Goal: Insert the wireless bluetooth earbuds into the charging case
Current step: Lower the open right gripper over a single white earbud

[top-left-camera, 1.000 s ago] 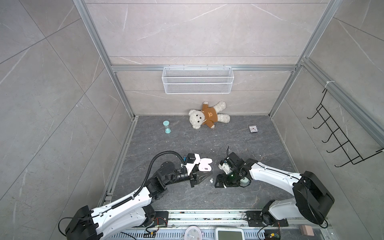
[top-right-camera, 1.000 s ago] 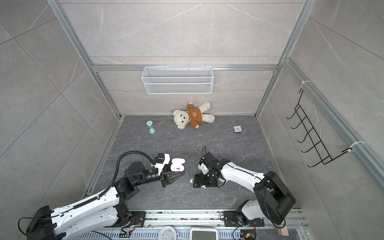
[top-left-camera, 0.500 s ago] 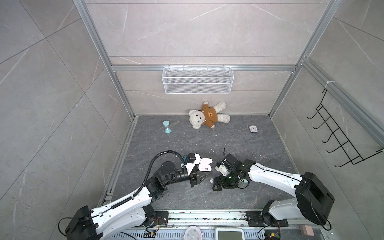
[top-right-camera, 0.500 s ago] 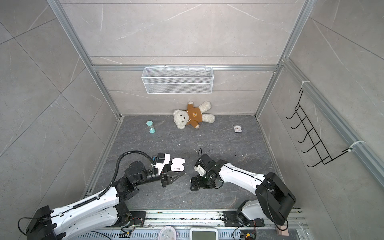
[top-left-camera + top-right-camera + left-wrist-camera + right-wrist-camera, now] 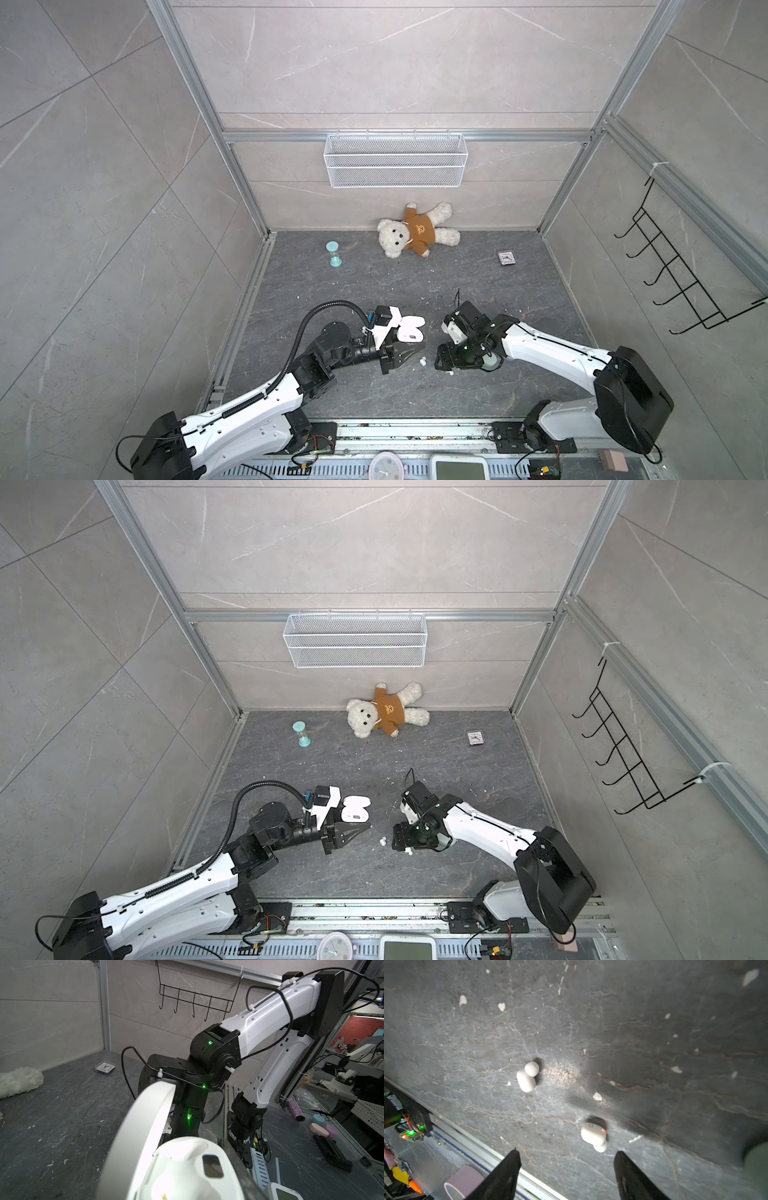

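My left gripper (image 5: 409, 351) is shut on the white charging case (image 5: 409, 332), held off the floor with its lid (image 5: 145, 1136) open. In the left wrist view the case (image 5: 187, 1169) fills the foreground with one dark finger (image 5: 233, 1159) along its side. Two white earbuds lie on the dark floor. One earbud (image 5: 593, 1136) (image 5: 451, 372) shows a small red light and sits just ahead of my right gripper (image 5: 568, 1152), which hangs open above the floor with nothing between its fingers. The other earbud (image 5: 527, 1078) (image 5: 423, 361) lies between the two grippers.
White crumbs (image 5: 597, 1096) speckle the floor. A teddy bear (image 5: 415, 235), a teal hourglass (image 5: 333, 253) and a small clock (image 5: 507, 258) lie at the back. A wire basket (image 5: 395, 160) and black hooks (image 5: 681, 282) hang on the walls. The front rail (image 5: 471, 1147) runs close by.
My right gripper has shifted slightly right and toward the back over the earbuds, and its jaws have narrowed a little. The left arm and the case have stayed put.
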### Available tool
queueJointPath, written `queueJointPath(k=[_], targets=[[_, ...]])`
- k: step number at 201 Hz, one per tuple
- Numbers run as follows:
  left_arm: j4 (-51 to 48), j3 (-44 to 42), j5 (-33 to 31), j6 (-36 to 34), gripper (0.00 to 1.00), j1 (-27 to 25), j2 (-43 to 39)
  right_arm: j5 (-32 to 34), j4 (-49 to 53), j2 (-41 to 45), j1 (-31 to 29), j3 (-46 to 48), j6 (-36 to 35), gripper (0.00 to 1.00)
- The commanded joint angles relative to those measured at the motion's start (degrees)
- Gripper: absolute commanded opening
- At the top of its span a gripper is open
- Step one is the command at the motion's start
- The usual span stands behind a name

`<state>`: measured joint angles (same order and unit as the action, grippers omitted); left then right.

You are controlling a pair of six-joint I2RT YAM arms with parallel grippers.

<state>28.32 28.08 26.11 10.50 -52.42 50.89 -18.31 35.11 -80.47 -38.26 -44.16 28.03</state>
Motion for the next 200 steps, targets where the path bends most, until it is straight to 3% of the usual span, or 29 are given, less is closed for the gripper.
queueJointPath(k=[1,76,200], targets=[[0.98,2.72,1.42,-1.05,0.16,-0.09,-1.15,1.45,-0.97,-2.16,0.13,0.42,-1.49,0.72],[0.39,3.26,1.5,-1.17,0.16,-0.13,-1.02,-3.26,-7.03,-5.55,0.15,2.63,-1.4,0.7],[-0.06,3.42,1.45,-1.21,0.15,-0.12,-1.15,-7.54,-4.35,-1.33,-3.73,1.97,1.33,0.66]])
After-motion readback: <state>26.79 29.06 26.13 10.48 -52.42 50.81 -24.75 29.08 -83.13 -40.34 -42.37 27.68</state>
